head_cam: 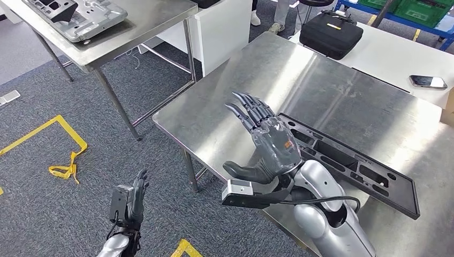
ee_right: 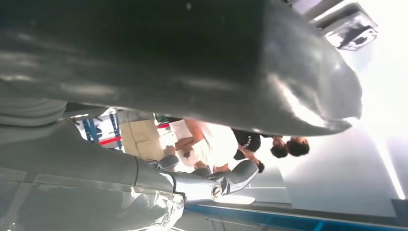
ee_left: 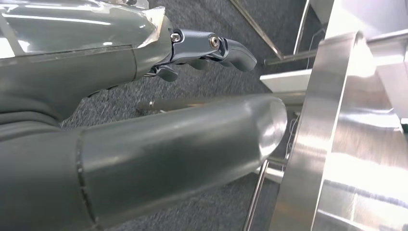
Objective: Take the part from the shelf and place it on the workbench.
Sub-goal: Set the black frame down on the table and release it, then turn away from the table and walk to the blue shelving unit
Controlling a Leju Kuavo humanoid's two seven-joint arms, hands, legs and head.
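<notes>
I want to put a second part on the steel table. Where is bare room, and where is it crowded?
The steel table is bare across its far and left stretch, between the left edge and the black tray. The near right side is crowded: the tray lies there, and the right hand is raised, fingers spread, over its left end. The left hand hangs over the carpet.

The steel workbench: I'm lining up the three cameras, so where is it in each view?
Head view: steel workbench, centre and right, bearing the black part.
Left wrist view: its edge at the picture's right side.
Right wrist view: not in it.
Shared landmark: the grey carpet.
</notes>
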